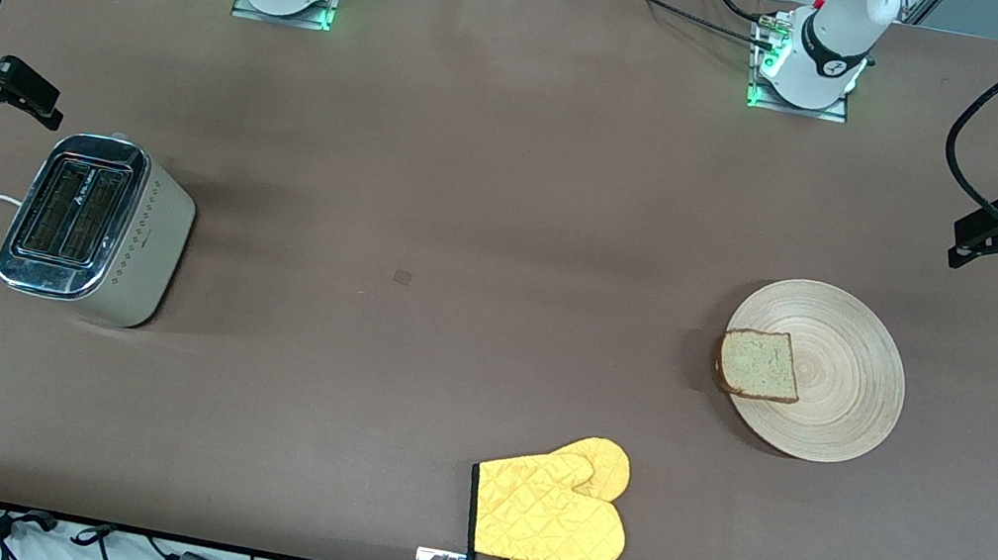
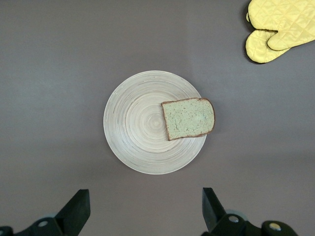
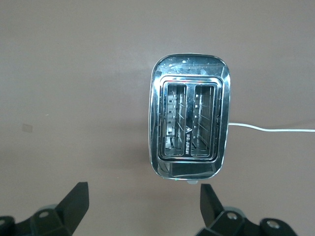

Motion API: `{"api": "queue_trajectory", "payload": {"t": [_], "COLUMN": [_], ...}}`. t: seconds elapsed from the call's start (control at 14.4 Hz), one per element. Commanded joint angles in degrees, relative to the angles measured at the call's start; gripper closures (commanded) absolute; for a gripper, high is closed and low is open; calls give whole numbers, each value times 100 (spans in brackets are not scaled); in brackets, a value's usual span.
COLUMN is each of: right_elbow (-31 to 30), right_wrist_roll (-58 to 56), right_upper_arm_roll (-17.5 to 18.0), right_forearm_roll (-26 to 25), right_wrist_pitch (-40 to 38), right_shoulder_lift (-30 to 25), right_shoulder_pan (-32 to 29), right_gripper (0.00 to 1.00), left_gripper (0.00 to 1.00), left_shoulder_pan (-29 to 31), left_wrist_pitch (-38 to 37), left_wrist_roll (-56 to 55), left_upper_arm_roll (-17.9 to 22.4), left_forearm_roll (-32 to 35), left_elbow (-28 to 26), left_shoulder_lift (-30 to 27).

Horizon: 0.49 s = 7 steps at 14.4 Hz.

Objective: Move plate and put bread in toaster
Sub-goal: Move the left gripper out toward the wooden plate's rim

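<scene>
On the brown table point(image 1: 469, 215), the squarish light-brown bread slice point(image 1: 757, 364) overhanging the round pale-wood plate's point(image 1: 835, 373) edge, well apart from the chrome two-slot toaster point(image 1: 95, 228), risks sliding off, both grippers point(image 2: 142, 211) point(image 3: 142, 209) aloft, jaws apart.

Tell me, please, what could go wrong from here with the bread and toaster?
The bread overhangs the plate rim, so moving the plate could tip it off. The toaster slots are narrow, so a tilted slice might catch. The mitt might snag a low-passing arm. Left claw and right claw hang open.
</scene>
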Motion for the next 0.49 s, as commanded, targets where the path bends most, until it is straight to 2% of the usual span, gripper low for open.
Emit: {"api": "queue_trajectory", "payload": {"t": [0.0, 0.42], "right_elbow": [-3, 40], "right_wrist_roll": [-28, -28], "right_upper_arm_roll": [9, 9], "right_forearm_roll": [-70, -70], "right_wrist_pitch": [-105, -113], "right_shoulder_lift": [-105, -106], "right_shoulder_pan": [-4, -4], "right_gripper": [0, 0], "left_gripper": [0, 0], "left_shoulder_pan": [20, 20], "left_wrist_pitch": [-60, -60], "left_wrist_roll": [-48, -57], "left_upper_arm_roll": [-17, -17], "left_forearm_roll": [-84, -84], "left_elbow": [180, 180], "left_shoulder_lift": [72, 72]}}
